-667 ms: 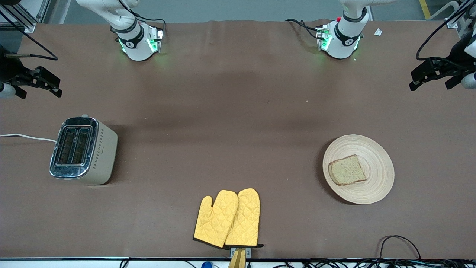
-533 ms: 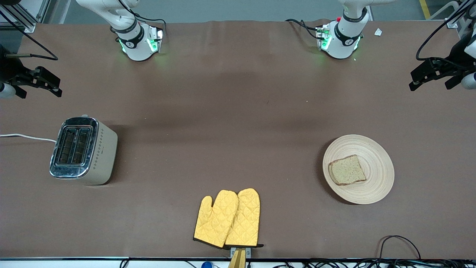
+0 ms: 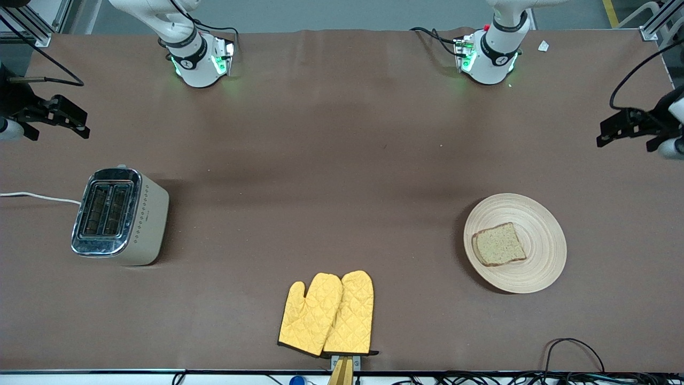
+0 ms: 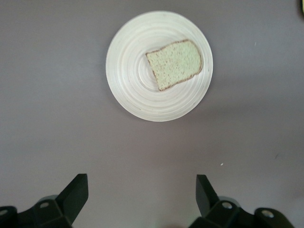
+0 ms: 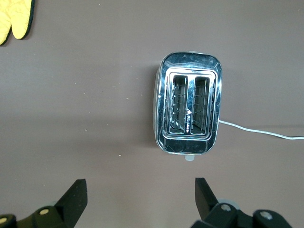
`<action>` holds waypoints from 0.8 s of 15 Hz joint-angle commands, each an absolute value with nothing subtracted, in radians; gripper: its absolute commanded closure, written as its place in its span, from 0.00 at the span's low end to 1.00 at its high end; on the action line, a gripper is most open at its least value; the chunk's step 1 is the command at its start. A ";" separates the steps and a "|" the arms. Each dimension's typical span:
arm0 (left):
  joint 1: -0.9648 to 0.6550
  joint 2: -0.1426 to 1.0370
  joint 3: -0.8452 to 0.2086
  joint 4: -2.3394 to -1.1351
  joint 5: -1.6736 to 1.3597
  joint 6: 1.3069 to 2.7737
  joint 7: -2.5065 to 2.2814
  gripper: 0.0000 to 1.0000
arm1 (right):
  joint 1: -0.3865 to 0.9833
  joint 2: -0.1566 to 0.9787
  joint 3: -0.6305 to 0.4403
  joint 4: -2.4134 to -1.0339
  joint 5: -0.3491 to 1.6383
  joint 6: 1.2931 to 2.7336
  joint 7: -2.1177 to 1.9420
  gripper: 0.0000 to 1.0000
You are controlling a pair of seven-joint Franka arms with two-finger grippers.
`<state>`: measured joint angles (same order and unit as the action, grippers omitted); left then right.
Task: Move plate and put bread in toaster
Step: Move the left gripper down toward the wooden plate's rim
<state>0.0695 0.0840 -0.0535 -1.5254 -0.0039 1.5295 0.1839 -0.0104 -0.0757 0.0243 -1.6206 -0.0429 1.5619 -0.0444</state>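
Note:
The round beige plate point(image 3: 534, 267) lies toward the left arm's end of the table with the slice of bread point(image 3: 498, 245) on it; both show in the left wrist view, the plate point(image 4: 133, 90) and the bread point(image 4: 175, 64). The cream toaster point(image 3: 120, 216) with a chrome top stands toward the right arm's end; its two slots are empty in the right wrist view point(image 5: 189, 110). My left gripper point(image 3: 606, 133) is open and empty, up above the table edge by the plate's end. My right gripper point(image 3: 75, 120) is open and empty, up above the table near the toaster.
A pair of yellow oven mitts point(image 3: 327, 314) lies near the table's front edge, midway between toaster and plate; a mitt tip shows in the right wrist view point(image 5: 16, 19). The toaster's white cord point(image 3: 37, 197) runs off the table end. Cables point(image 3: 572, 347) lie at the front edge.
My left gripper has shifted lower in the front view, closer to the plate. The right gripper, plate, bread and toaster have not moved.

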 commanded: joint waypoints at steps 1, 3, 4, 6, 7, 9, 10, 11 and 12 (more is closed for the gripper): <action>0.139 0.187 -0.055 -1.477 -0.043 1.569 0.274 0.00 | -0.011 -0.094 0.025 -1.637 -0.041 1.559 -0.032 0.00; 0.204 0.239 -0.055 -1.485 -0.121 1.617 0.336 0.00 | -0.011 -0.094 0.025 -1.635 -0.041 1.560 -0.031 0.00; 0.231 0.271 -0.054 -1.488 -0.162 1.637 0.339 0.00 | -0.011 -0.094 0.025 -1.635 -0.038 1.563 -0.032 0.00; 0.296 0.352 -0.055 -1.491 -0.236 1.660 0.339 0.00 | -0.012 -0.094 0.023 -1.635 -0.031 1.574 -0.032 0.00; 0.329 0.403 -0.055 -1.491 -0.297 1.667 0.339 0.00 | -0.009 -0.094 0.023 -1.635 -0.031 1.577 -0.032 0.00; 0.394 0.503 -0.055 -1.490 -0.403 1.689 0.354 0.00 | -0.005 -0.092 0.025 -1.638 -0.031 1.585 -0.031 0.00; 0.415 0.547 -0.055 -1.485 -0.429 1.701 0.379 0.00 | -0.006 -0.089 0.025 -1.638 -0.031 1.586 -0.031 0.00; 0.434 0.578 -0.055 -1.485 -0.449 1.719 0.405 0.00 | -0.006 -0.086 0.025 -1.638 -0.031 1.591 -0.031 0.00; 0.443 0.603 -0.055 -1.488 -0.480 1.729 0.413 0.00 | -0.009 -0.083 0.025 -1.638 -0.031 1.597 -0.031 0.00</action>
<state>0.4255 0.5449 -0.0493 -1.5202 -0.4260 1.7207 0.3962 -0.0086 -0.0753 0.0251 -1.6214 -0.0406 1.5771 -0.0444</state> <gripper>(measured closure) 0.000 0.000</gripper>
